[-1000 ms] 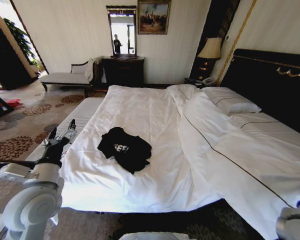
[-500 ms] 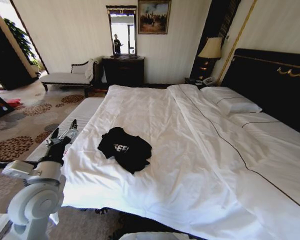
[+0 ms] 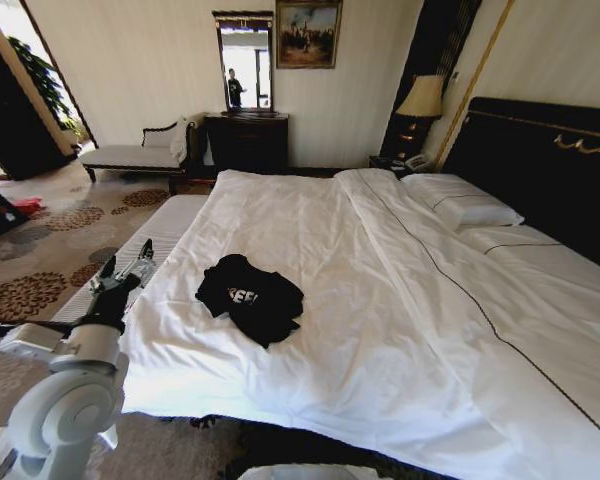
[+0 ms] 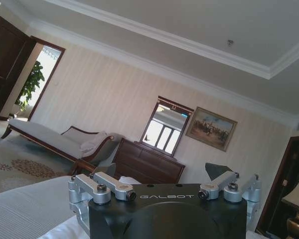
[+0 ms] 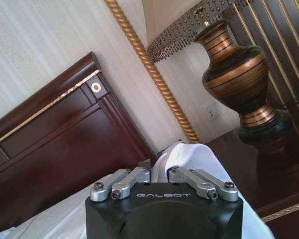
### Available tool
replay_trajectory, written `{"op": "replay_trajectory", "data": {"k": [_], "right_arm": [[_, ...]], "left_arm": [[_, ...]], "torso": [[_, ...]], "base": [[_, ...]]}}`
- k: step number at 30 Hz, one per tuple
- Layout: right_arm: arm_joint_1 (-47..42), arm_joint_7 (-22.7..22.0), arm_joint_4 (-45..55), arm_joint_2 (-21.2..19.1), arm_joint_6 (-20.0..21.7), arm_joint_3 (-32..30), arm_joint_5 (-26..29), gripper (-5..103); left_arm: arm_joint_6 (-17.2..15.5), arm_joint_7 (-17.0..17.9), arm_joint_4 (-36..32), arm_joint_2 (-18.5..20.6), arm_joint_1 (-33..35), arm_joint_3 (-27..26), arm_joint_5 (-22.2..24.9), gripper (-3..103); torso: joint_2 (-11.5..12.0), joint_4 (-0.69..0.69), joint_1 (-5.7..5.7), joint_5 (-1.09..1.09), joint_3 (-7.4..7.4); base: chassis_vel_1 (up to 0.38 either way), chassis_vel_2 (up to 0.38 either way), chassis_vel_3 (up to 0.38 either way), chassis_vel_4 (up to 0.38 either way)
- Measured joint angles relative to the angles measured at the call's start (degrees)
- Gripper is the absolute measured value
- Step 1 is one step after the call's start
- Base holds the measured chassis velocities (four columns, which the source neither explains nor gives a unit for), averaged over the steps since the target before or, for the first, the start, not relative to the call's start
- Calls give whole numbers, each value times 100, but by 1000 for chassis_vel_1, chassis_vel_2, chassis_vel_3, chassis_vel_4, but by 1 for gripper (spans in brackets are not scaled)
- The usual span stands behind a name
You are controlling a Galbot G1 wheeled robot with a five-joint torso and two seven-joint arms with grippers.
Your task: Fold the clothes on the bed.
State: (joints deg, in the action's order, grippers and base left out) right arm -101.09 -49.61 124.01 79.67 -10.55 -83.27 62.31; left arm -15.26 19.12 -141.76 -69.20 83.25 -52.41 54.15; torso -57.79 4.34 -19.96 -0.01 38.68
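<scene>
Black T-shirt lay crumpled on the bed, near its foot and left side.
Left gripper hung off the bed's left edge above the striped bench, fingers spread wide, grasping nothing. Right gripper sat clenched on a fold of white duvet, close by the dark headboard, a lamp just beyond.

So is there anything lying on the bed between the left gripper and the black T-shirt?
Nothing visible. The left gripper hangs open at the bed's left edge, and bare white duvet lies between it and the crumpled black T-shirt.
</scene>
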Motion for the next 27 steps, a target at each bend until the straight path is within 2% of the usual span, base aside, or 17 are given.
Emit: {"op": "replay_trajectory", "data": {"k": [3, 4, 5, 7, 10, 12, 15, 16, 19, 22, 24, 27], "right_arm": [[25, -9, 56, -23, 67, -38, 0, 25], [36, -11, 100, -40, 99, -70, 0, 25], [66, -29, 185, -82, 170, -153, 0, 35], [87, -53, 232, -118, 214, -222, -7, 35], [128, -198, 354, -226, 396, -473, -78, 52], [130, -261, 392, -250, 466, -553, -112, 52], [118, -516, 653, -316, 801, -934, -165, 68], [118, -516, 653, -316, 801, -934, -165, 68], [58, -632, 856, -326, 1020, -1183, -184, 85], [-9, -629, 953, -328, 1091, -1282, -171, 90], [1, -575, 971, -371, 1115, -1291, -161, 98], [99, -529, 941, -429, 1129, -1197, -162, 100]], "left_arm": [[1, 6, -16, -1, 18, -15, 8, 100], [1, 7, -20, -5, 25, -16, 8, 100], [1, 9, -32, -25, 36, -16, 8, 100], [1, 9, -37, -34, 43, -14, 6, 100], [1, 13, -40, -49, 58, -15, 0, 100], [1, 14, -40, -50, 62, -20, -2, 100], [2, 20, -35, -40, 65, -40, -11, 100], [2, 20, -35, -40, 65, -40, -11, 100], [-2, 23, -25, -39, 60, -32, -27, 100], [-6, 24, -16, -49, 51, -5, -56, 100], [-10, 24, -3, -73, 44, 33, -100, 100], [-14, 25, 1, -92, 47, 53, -125, 100]], "torso": [[0, -3, 0, 1, 0], [0, -3, 0, 1, 0], [0, -3, 0, 1, 0], [0, -3, 0, 1, 0], [0, -5, 0, 0, 0], [0, -4, 0, 1, 0], [0, -2, 0, 0, 0], [0, -2, 0, 0, 0], [0, -4, 0, 0, 0], [0, -2, 0, 0, 0], [0, -2, 0, 1, 0], [0, -3, 0, 1, 0]], "base": [[0, 0, 0, 0], [0, 0, 0, 0], [0, 0, 0, 0], [0, 0, 0, 0], [0, 0, 0, 0], [0, 0, 0, 0], [0, 0, 0, 0], [0, 0, 0, 0], [0, 0, 0, 0], [0, 0, 0, 0], [0, 0, 0, 0], [0, 0, 0, 0]]}}
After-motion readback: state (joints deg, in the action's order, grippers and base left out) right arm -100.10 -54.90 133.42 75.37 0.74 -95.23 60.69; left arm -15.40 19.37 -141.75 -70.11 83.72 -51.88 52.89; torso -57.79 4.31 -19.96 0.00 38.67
